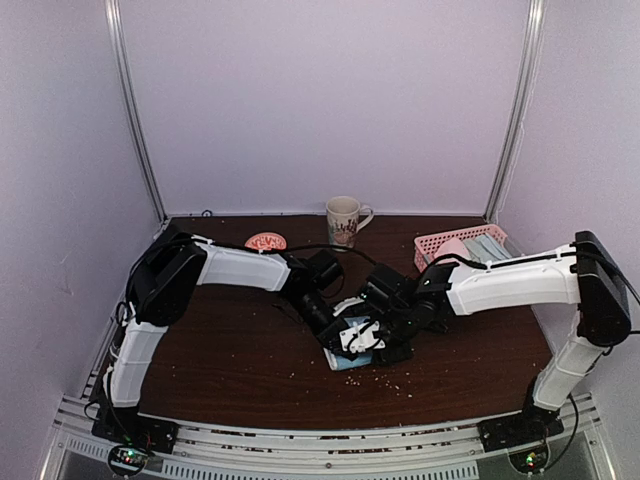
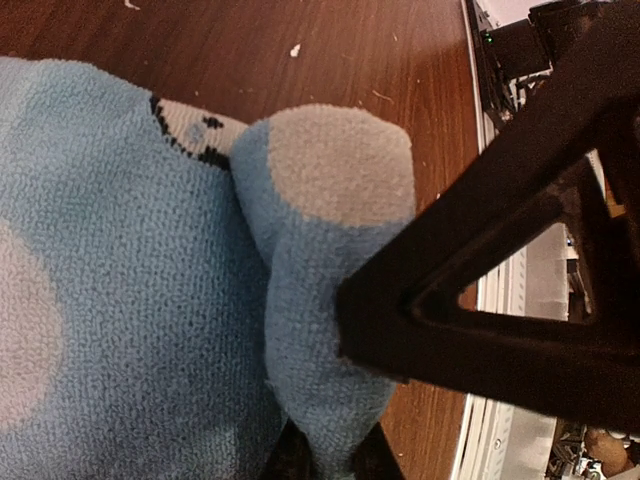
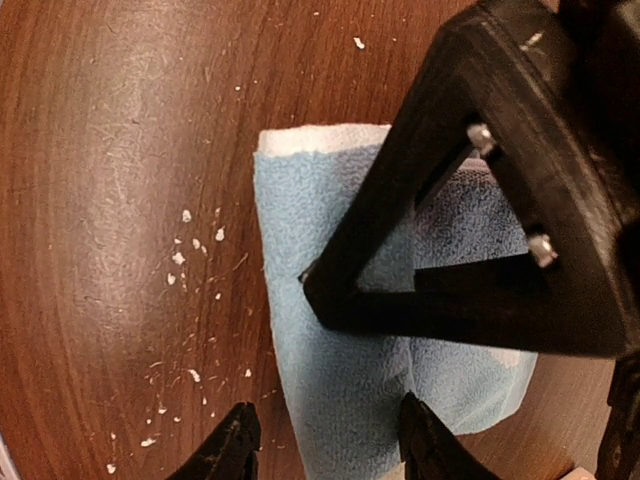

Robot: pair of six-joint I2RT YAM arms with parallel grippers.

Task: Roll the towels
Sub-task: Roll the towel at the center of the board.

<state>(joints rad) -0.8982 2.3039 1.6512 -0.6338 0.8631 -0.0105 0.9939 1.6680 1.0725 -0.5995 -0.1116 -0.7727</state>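
Plainly, toward the worktop's (image 1: 220,370) front edge, midway between its sides, the blue towel (image 1: 346,363) lies part-rolled. The left jaws pinch its rolled fold, and the right jaws stand wide astride its edge. An uneven tug could likely slacken or skew the roll.

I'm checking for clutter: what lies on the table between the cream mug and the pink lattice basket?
Nothing; the top view shows only bare dark wooden table between the cream ceramic mug and the pink plastic lattice basket.
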